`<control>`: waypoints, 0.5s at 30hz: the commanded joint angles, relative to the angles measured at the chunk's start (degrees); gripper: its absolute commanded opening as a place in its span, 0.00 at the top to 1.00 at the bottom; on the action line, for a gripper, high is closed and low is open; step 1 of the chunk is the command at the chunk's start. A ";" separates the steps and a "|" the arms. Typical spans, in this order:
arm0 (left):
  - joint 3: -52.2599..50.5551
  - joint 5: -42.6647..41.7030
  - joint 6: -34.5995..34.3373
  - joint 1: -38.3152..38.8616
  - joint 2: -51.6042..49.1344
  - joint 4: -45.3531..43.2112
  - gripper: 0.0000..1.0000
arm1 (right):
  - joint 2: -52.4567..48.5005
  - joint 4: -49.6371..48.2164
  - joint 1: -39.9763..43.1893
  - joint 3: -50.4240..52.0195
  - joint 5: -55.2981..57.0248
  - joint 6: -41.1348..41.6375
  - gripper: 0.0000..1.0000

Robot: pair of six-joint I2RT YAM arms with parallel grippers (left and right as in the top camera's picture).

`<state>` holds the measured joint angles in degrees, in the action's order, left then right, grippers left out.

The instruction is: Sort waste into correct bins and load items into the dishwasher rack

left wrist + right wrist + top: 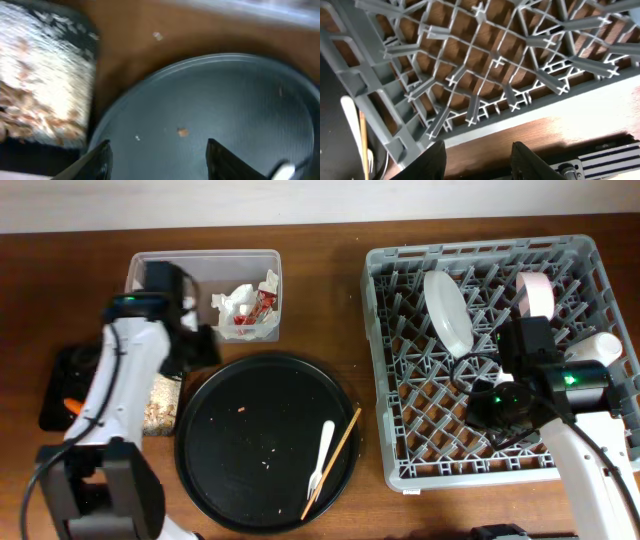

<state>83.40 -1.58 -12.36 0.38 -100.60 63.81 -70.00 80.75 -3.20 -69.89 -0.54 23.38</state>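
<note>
A round black plate [250, 425] lies at the table's middle with a white plastic fork [322, 455] and a wooden chopstick [338, 455] on its right side. My left gripper [203, 347] is open and empty, just above the plate's [215, 105] left rim. The fork's handle end shows in the left wrist view [286, 170]. My right gripper [490, 405] is open and empty over the front of the grey dishwasher rack [400, 450]. The right wrist view shows the rack's [485, 65] front wall, the fork [351, 122] and the chopstick [364, 145] at far left.
A clear bin [190, 268] with crumpled wrappers [248, 310] stands at the back left. A black bin [60, 385] with food scraps [35, 95] is at the left. The rack holds a white dish [447, 310], a pink cup [535, 295] and a white cup [600, 345].
</note>
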 commanded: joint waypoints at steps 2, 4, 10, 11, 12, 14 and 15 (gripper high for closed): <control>0.22 4.48 1.36 5.51 -0.07 6.43 0.38 | 0.70 -1.90 -9.11 0.09 -9.42 -0.72 0.54; 0.11 4.59 1.36 5.35 -0.07 6.91 0.34 | 0.50 -6.75 -21.90 0.09 -9.35 5.62 0.53; 0.11 4.57 1.36 5.35 -0.07 6.36 0.29 | -19.43 -18.80 -47.89 0.09 -9.38 22.56 0.50; 0.11 4.57 1.36 5.35 -0.07 6.36 0.29 | -22.21 -20.63 -48.76 0.09 -9.38 25.05 0.50; 0.11 4.57 1.36 5.35 -0.07 6.34 0.29 | -25.70 -24.22 -49.79 0.11 -9.40 25.18 0.50; 0.11 4.57 1.36 5.35 -0.07 6.32 0.29 | -32.06 -26.38 -50.47 0.15 -9.46 26.93 0.50; 0.11 4.57 1.36 5.35 -0.07 6.14 0.29 | -34.36 -26.43 -50.45 0.22 -9.40 28.02 0.50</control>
<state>83.37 2.42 -11.53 5.93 -100.60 70.22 -99.70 54.46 -53.10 -69.38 -10.26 47.59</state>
